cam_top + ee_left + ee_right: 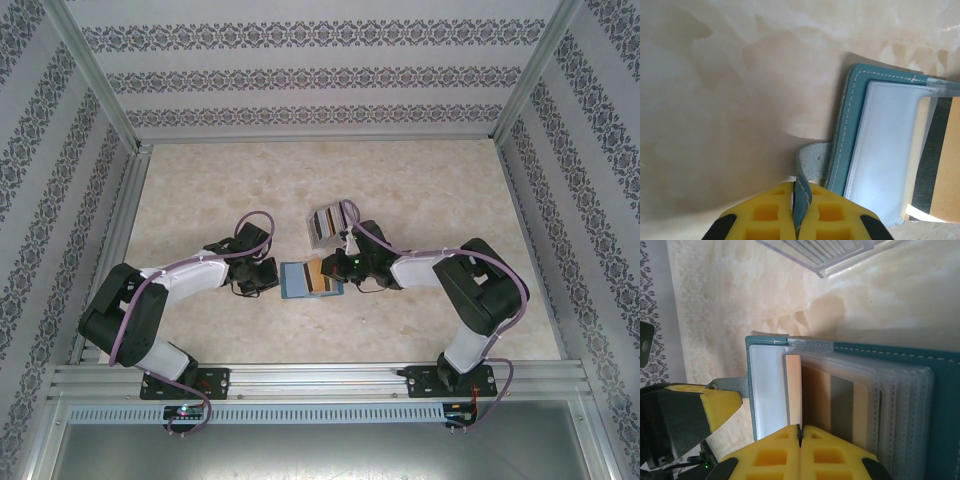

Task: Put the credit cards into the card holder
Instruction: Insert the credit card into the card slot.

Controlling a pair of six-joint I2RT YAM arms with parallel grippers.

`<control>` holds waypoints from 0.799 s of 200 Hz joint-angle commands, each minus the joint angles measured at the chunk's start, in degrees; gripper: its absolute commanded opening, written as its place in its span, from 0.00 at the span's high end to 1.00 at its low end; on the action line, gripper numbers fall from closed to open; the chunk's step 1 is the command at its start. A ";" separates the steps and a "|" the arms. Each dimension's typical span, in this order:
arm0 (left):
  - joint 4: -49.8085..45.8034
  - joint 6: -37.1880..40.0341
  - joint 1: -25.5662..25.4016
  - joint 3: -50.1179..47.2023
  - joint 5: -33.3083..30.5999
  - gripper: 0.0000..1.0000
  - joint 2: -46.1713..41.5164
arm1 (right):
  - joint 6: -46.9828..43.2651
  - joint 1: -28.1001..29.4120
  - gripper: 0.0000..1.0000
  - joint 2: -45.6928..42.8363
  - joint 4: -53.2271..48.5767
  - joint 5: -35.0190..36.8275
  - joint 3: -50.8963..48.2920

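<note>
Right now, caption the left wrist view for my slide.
Left gripper shut on the closure tab of the open teal card holder, an orange-brown card at its pockets.

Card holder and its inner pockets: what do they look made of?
Card holder: likely leather or faux leather, matte teal, pale stitching along its edge. Inner pockets: thin clear plastic, slightly frosted; a credit card shows through them.

- A robot lab's test cell, staged rather than lived in.
- A bare aluminium frame (96, 75) boxes in the workspace, with patterned wallpaper panels (320, 60) as its walls.
- The floor of the cell is a marble-look tabletop (420, 180).
- The left arm (175, 275) and right arm (430, 268) are bolted to a slotted metal rail (320, 378) at the near edge.
</note>
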 commanded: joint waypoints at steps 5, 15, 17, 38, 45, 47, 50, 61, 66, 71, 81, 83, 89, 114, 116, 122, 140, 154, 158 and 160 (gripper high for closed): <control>0.90 -0.38 -0.64 0.58 1.11 1.00 0.43 | -2.04 1.45 1.00 1.16 0.67 4.70 0.50; 0.90 -0.43 -0.64 0.50 1.16 1.00 0.40 | -2.05 1.96 1.00 1.28 1.05 5.26 0.39; 0.90 -0.52 -0.73 0.43 1.15 1.00 0.42 | -2.10 2.15 1.00 1.25 1.00 5.44 0.38; 0.99 -0.67 -0.91 0.40 1.18 1.00 0.31 | -2.87 3.72 1.00 0.22 0.01 8.29 0.21; 1.07 -0.76 -0.99 0.30 1.18 1.00 0.21 | -3.08 4.35 1.00 -0.26 -0.25 9.41 0.11; 1.07 -0.78 -0.99 0.30 1.16 1.00 0.22 | -3.17 4.57 1.00 -0.37 -0.45 9.78 0.11; 1.15 -0.82 -1.06 0.28 1.10 1.00 0.18 | -3.32 4.85 1.00 -0.56 -0.72 10.31 0.11; 1.16 -0.90 -1.16 0.14 1.09 1.00 0.12 | -4.16 6.02 1.00 -1.29 -2.60 12.91 0.40; 1.25 -1.02 -1.17 0.01 1.09 1.00 0.14 | -4.65 6.73 1.00 -1.67 -3.97 14.62 0.73; 1.32 -1.05 -1.21 -0.05 1.09 1.00 0.09 | -5.19 7.35 1.00 -1.98 -5.17 16.05 1.03; 1.43 -1.08 -1.34 -0.13 1.13 1.00 0.02 | -6.02 8.47 1.00 -2.28 -7.06 18.36 1.64; 1.43 -1.14 -1.34 -0.18 1.10 1.00 0.02 | -6.10 8.70 1.00 -2.28 -7.27 18.80 1.72; 1.43 -1.10 -1.41 -0.13 1.10 1.00 0.02 | -6.23 9.06 1.00 -2.28 -7.88 19.67 1.97; 1.68 -1.30 -1.68 -0.37 0.98 1.00 -0.04 | -7.30 10.71 0.99 -1.59 -10.30 21.55 3.72; 1.69 -1.37 -1.63 -0.44 1.00 1.00 -0.06 | -7.33 10.76 1.00 -1.58 -10.43 21.67 3.83; 1.69 -1.38 -1.72 -0.39 0.96 1.00 -0.02 | -7.70 11.04 1.00 -1.34 -10.96 21.71 4.27; 1.82 -1.44 -1.77 -0.47 0.91 1.00 -0.02 | -8.56 11.59 0.98 -0.55 -12.76 21.80 5.73; 1.93 -1.65 -1.83 -0.55 0.91 1.00 -0.02 | -9.45 12.05 0.97 0.11 -14.06 21.78 6.87; 2.03 -1.62 -1.87 -0.47 0.91 1.00 -0.02 | -9.72 12.26 0.97 0.31 -14.57 21.86 7.37; 2.04 -1.65 -1.89 -0.51 0.89 1.00 -0.02 | -9.86 12.29 0.97 0.41 -14.84 21.88 7.57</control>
